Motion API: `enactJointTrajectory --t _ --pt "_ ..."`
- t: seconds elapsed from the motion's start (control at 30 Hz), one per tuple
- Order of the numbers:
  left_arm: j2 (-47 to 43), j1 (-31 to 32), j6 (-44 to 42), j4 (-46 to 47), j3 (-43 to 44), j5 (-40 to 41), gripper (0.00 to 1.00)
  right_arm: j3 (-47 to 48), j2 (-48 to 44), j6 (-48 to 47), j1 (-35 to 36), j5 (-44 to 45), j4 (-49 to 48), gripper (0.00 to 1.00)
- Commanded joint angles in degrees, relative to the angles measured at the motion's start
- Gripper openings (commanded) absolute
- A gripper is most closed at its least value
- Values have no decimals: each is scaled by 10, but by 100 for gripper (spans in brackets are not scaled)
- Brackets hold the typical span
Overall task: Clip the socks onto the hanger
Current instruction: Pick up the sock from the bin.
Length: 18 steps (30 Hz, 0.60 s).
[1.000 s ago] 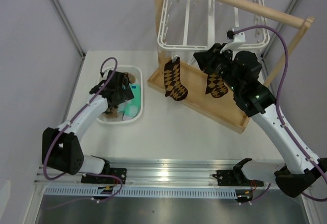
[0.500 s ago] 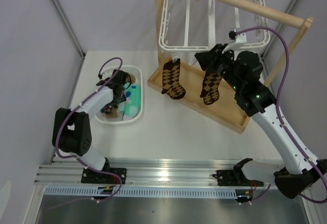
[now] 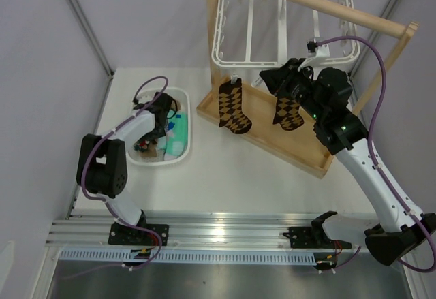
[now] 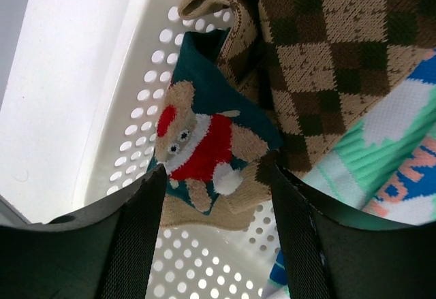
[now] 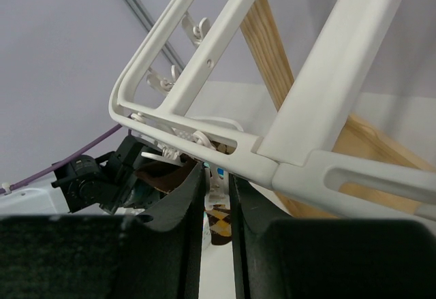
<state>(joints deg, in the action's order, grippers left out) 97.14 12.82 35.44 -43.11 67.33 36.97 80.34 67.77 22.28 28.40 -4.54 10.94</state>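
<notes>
My left gripper (image 4: pixel 216 176) (image 3: pixel 158 116) is down in the white basket (image 4: pixel 136 108), open, its jaws either side of the lower end of a dark teal sock (image 4: pixel 204 135) with a red-and-white bear figure. A brown argyle sock (image 4: pixel 327 47) and a mint green sock (image 4: pixel 368 156) lie beside it. The white hanger (image 3: pixel 252 59) (image 5: pixel 204 125) hangs from the wooden rod. One argyle sock (image 3: pixel 234 108) dangles from a clip at its left. My right gripper (image 5: pixel 216 173) (image 3: pixel 278 81) is shut on a white clip under the hanger's front edge, and a second argyle sock (image 3: pixel 288 112) hangs below it.
The wooden stand's rod (image 3: pixel 320 3) crosses above the hanger and its tray base (image 3: pixel 300 152) lies under the hanging socks. The oval basket (image 3: pixel 178 152) sits left of the tray. The right arm's purple cable (image 3: pixel 375 74) loops near the stand's right post.
My left gripper's jaws have narrowed around the teal sock while that arm folded back toward the basket. The argyle sock under my right gripper swung down and back up.
</notes>
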Motion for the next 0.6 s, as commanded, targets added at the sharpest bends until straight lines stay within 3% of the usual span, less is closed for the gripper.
enactJointTrajectory --t 0.0,0.13,0.43,0.57 --pt "11 -5 -12 -12 24 25 65 -4 -10 7 -5 -12 -29 6" --pt "15 -5 -12 -20 30 29 63 -6 -9 8 -6 -16 -29 6" --pt "12 -6 -12 -22 27 37 43 -6 -11 14 -8 -21 -30 6" --pt "6 -6 -15 -26 33 41 39 -6 -11 14 -9 -22 -32 6"
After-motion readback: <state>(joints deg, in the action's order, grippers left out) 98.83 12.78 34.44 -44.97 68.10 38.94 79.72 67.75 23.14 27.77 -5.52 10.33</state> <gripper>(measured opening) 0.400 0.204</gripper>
